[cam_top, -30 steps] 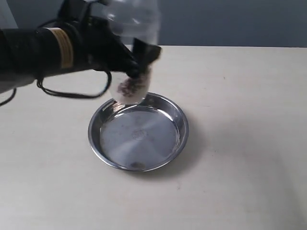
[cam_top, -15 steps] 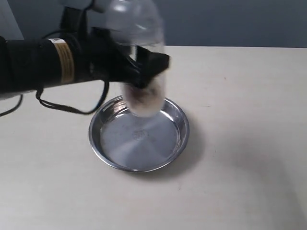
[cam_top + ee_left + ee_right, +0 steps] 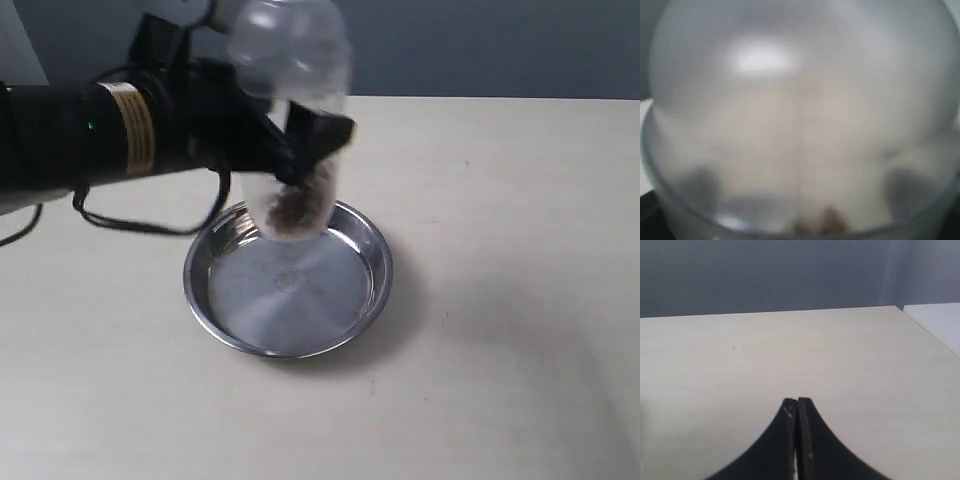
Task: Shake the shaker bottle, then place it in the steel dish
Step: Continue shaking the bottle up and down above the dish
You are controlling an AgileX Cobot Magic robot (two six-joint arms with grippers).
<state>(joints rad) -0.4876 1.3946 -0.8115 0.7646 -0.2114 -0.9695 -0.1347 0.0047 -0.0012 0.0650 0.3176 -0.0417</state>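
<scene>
The frosted shaker bottle [image 3: 293, 120] hangs nearly upright above the far rim of the steel dish [image 3: 230, 320], brownish bits gathered at its lower end. My left gripper [image 3: 300, 150] holds the bottle's middle, reaching in from the left. In the left wrist view the bottle [image 3: 800, 120] fills the whole picture as a blurred dome with the fingers dark at the lower corners. The dish rests on the beige table with a small stamped mark at its centre. My right gripper [image 3: 797, 401] is shut on nothing, above bare table, and does not show in the exterior view.
A black cable [image 3: 150, 225] loops under the left arm, just left of the dish. The beige table [image 3: 500, 250] stretches right of the dish. In the right wrist view the table's far edge [image 3: 790, 311] meets a grey wall.
The bottle swung from a tilt near the dish's far-left rim to the right and more upright, blurred midway. Now it is sharper and sits slightly lower than at first over the far rim.
</scene>
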